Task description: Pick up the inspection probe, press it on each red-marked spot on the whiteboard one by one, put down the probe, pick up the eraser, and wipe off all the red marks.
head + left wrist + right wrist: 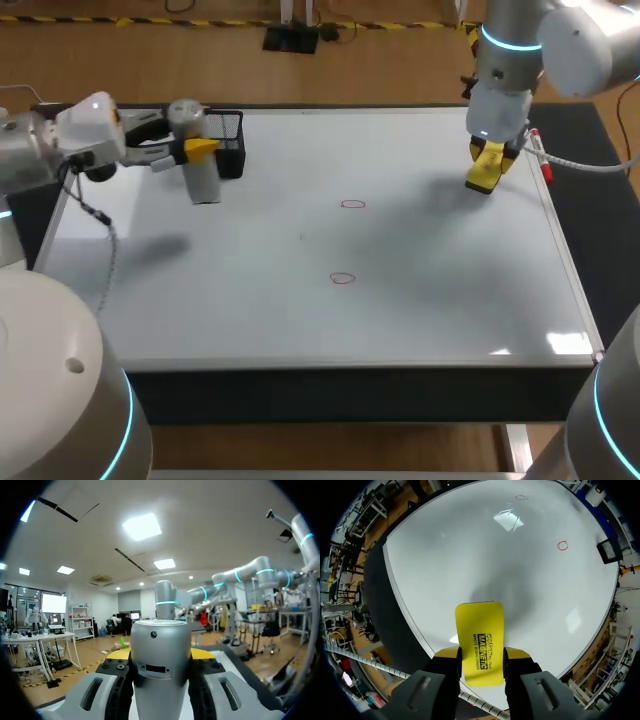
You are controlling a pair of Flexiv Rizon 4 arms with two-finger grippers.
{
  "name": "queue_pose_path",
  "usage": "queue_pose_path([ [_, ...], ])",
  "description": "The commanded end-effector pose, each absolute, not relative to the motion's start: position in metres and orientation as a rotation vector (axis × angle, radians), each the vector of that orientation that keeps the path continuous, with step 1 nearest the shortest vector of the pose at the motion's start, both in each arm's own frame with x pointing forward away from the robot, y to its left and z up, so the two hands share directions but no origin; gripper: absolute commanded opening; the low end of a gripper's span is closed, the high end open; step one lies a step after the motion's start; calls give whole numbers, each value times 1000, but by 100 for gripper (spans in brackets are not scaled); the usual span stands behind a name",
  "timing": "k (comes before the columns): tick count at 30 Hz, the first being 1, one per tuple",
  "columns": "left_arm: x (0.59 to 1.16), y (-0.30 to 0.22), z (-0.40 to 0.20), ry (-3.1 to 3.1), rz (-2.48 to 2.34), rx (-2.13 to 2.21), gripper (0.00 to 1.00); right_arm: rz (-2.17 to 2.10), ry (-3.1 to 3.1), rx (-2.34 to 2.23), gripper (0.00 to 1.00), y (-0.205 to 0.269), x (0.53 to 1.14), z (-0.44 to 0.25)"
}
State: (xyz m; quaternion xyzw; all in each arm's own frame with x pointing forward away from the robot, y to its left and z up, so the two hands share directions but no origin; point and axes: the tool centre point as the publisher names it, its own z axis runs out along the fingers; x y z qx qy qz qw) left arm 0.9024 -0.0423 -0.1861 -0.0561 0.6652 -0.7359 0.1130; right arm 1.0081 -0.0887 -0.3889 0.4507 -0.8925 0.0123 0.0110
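My left gripper (pixel 197 149) is shut on the grey cylindrical probe (pixel 203 172), which it holds upright above the whiteboard's far left corner. In the left wrist view the probe (pixel 161 665) fills the gap between the yellow-tipped fingers (pixel 202 653). My right gripper (pixel 490 158) is shut on the yellow eraser (pixel 484 176) above the far right part of the board; the eraser (pixel 479 635) sticks out ahead of the fingers. Two red circles (pixel 352 204) (pixel 342 278) are drawn near the middle of the whiteboard (pixel 250 300).
A black mesh basket (pixel 230 140) stands at the far left corner, just behind the probe. A red marker pen (pixel 541 160) lies along the board's right edge near the right gripper. The board's raised rim (pixel 360 365) runs along the front.
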Motion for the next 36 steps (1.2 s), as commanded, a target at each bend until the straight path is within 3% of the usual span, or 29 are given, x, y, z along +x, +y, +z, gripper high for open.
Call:
queue_pose_path([
  [1, 918, -78, -188, 1962, -2185, -142, 0, 42, -2781, 1408, 0, -89, 1009, -388],
  [18, 941, -194, -204, 2031, -2273, -105, 0, 42, -2781, 1408, 0, -89, 1009, -388],
  [36, 963, -251, -232, 2046, -2260, -189, 0, 42, -2781, 1408, 0, -89, 1009, -388],
])
